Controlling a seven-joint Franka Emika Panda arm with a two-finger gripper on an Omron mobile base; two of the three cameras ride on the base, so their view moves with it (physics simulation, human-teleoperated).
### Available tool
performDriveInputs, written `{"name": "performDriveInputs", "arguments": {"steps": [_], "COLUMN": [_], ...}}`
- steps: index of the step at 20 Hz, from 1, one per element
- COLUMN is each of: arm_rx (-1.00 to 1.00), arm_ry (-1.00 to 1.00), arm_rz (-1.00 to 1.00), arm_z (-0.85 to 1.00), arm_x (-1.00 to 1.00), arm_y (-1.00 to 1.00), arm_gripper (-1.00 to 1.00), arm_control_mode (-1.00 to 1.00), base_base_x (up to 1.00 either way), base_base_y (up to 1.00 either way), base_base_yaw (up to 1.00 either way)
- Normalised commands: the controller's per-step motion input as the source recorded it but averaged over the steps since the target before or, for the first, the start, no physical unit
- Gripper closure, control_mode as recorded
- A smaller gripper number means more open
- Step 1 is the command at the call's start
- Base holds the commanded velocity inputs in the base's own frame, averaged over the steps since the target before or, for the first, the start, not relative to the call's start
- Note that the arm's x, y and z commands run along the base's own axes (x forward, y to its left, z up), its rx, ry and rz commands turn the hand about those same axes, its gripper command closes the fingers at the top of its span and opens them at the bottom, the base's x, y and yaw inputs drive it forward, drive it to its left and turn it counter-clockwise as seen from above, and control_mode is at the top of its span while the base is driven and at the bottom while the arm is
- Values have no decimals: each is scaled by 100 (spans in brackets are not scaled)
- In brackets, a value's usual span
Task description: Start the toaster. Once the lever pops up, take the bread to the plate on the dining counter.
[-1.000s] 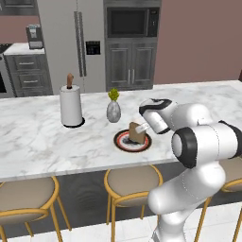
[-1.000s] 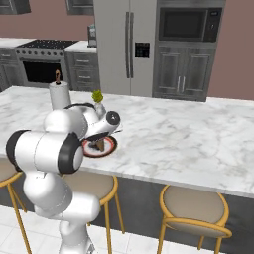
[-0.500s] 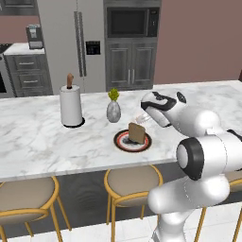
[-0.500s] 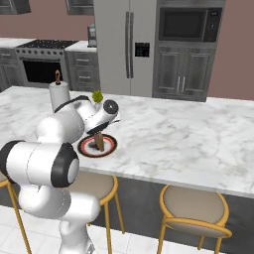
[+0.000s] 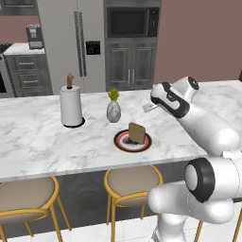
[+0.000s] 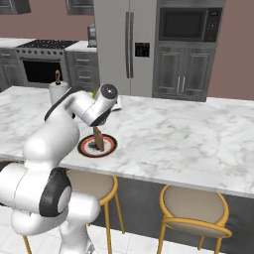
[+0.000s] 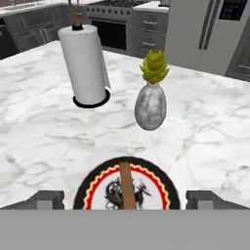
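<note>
The bread (image 5: pixel 137 133), a brown slice, stands on edge on the plate (image 5: pixel 124 143) on the dining counter (image 5: pixel 38 137). My gripper (image 5: pixel 148 108) hangs open and empty a little above and behind the plate, to its right in the left base view. In the hand view the open gripper (image 7: pixel 126 200) looks down on the bread (image 7: pixel 125 188) edge-on over the plate (image 7: pixel 97 188), with a fingertip at each side of it. From the right base view the bread (image 6: pixel 99 139) and plate (image 6: pixel 107 147) sit just below my hand. The toaster and the lever are out of view.
A grey vase with yellow flowers (image 5: pixel 113 111) stands just behind the plate, and a paper towel roll (image 5: pixel 71 105) further left. Tan stools (image 5: pixel 132 182) line the near side of the counter. Fridge and cabinets stand behind.
My hand has lifted up and back from the plate, staying open. The bread stays standing on the plate.
</note>
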Motion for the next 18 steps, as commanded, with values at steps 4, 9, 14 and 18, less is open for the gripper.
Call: {"name": "performDriveInputs", "arguments": {"steps": [4,9,14,18], "arm_rx": [0,0,0,0], "arm_ry": [0,0,0,0], "arm_rz": [-13,-18,-22,-21], "arm_z": [56,40,15,4], "arm_x": [-53,-81,-98,-100], "arm_y": [-31,-39,-44,-37], "arm_gripper": [-100,-100,-100,-100], "arm_control_mode": [-100,-100,-100,-100], "base_base_x": [0,0,0,0], "base_base_y": [0,0,0,0], "base_base_yaw": [0,0,0,0]}}
